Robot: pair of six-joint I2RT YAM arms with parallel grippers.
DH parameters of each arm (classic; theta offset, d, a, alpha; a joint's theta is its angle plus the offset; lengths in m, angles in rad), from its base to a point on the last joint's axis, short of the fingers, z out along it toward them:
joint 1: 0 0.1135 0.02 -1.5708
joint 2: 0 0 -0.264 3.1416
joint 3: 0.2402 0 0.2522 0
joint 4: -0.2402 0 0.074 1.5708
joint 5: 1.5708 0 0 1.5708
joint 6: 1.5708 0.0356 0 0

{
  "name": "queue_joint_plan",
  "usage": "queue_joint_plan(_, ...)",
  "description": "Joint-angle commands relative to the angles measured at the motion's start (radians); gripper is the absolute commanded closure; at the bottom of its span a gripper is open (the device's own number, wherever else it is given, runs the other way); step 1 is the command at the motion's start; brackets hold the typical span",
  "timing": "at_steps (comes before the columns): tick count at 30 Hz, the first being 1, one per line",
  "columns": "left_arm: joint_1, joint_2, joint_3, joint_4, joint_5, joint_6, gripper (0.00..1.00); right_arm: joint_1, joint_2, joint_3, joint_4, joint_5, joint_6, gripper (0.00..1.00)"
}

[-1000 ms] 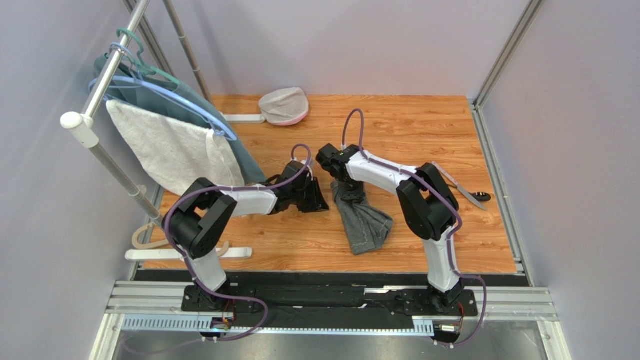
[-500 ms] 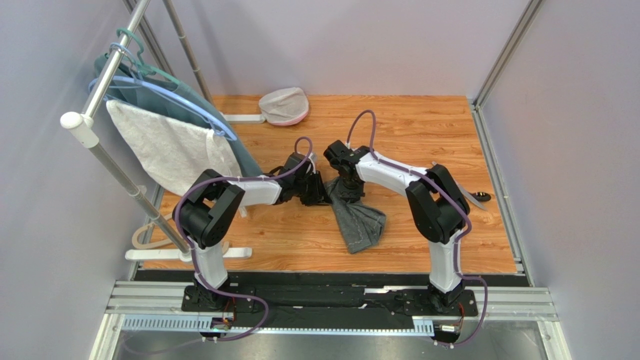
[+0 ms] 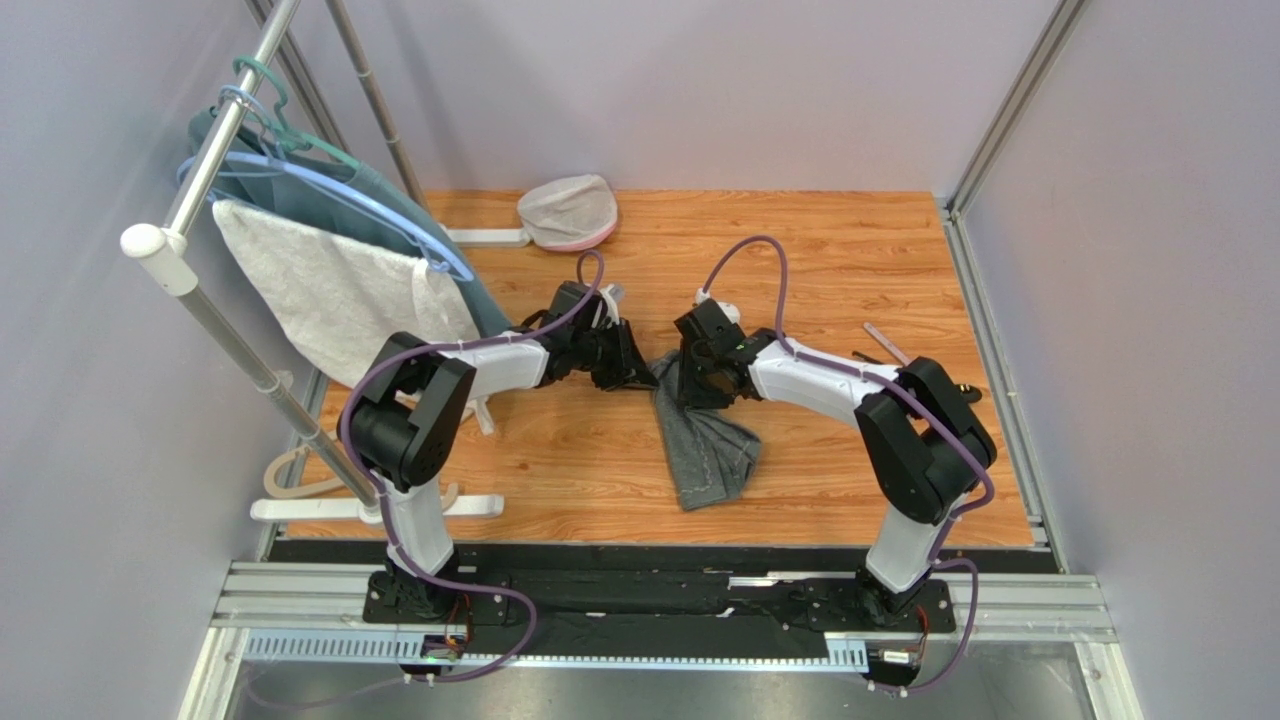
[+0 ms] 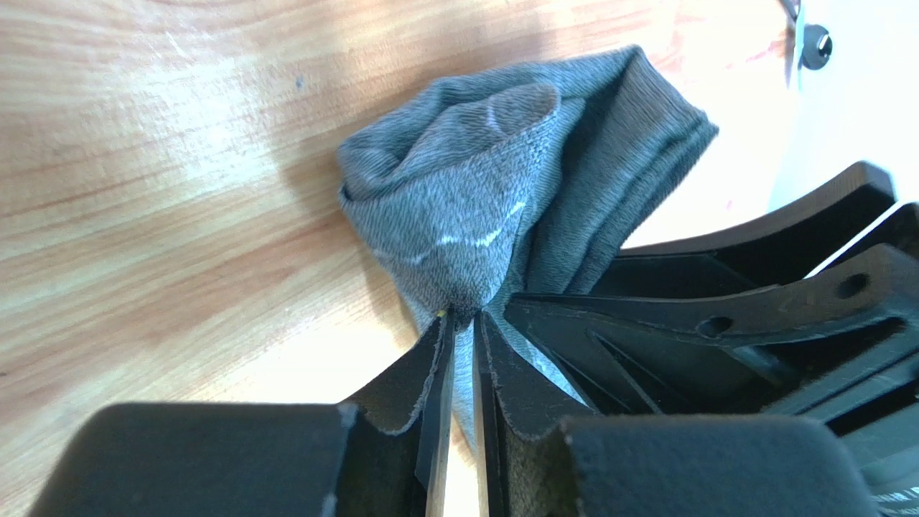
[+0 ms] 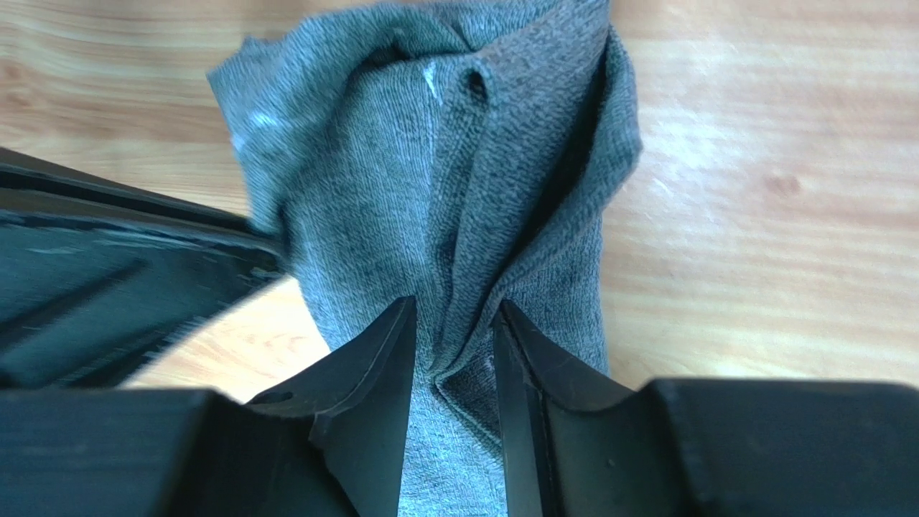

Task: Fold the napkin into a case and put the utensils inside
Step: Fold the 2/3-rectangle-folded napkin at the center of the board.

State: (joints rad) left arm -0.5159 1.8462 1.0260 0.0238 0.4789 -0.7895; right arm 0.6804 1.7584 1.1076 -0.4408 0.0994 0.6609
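Note:
The dark grey napkin (image 3: 706,447) lies bunched in a narrow strip on the wooden table (image 3: 842,255); its pale stitched line shows in the left wrist view. My left gripper (image 3: 637,371) meets its far left corner and is shut on a pinch of the napkin (image 4: 485,205), as its own view (image 4: 462,315) shows. My right gripper (image 3: 691,390) sits over the far end, open (image 5: 455,307), its fingers either side of a raised fold of the napkin (image 5: 431,162). A silver utensil (image 3: 884,342) lies at the right; a black one (image 3: 975,393) peeks from behind the right arm.
A clothes rack (image 3: 181,248) at the left holds hangers, a white towel (image 3: 331,308) and a teal garment (image 3: 478,308). A pale cap-like object (image 3: 568,210) lies at the table's far edge. Grey walls enclose the table. The two grippers sit very close together.
Both grippers have shifted, the right one mostly by turning, the left one farther back. The napkin has shifted slightly left. The right jaws have parted wider; the left has tightened.

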Motion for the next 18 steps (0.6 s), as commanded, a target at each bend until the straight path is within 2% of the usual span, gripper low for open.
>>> queue_joint_plan(1,-0.001,0.010,0.011,0.025,0.038,-0.001,0.82,-0.015,-0.010,0.024,0.093,-0.058,-0.041,0.65)
queue_joint_plan(6,-0.001,-0.013,-0.007,0.021,0.027,0.006,0.82,-0.016,0.006,0.021,0.149,-0.130,-0.030,0.69)
queue_joint_plan(11,-0.001,-0.007,-0.010,-0.001,0.023,0.021,0.83,-0.033,0.018,-0.006,0.212,-0.196,-0.021,0.68)
queue_joint_plan(14,-0.001,-0.030,-0.015,-0.019,0.014,0.032,0.84,-0.047,0.019,-0.069,0.295,-0.250,-0.009,0.68)
queue_joint_plan(18,-0.001,-0.080,-0.003,-0.094,-0.006,0.049,0.86,-0.081,0.038,-0.188,0.488,-0.377,0.046,0.70)
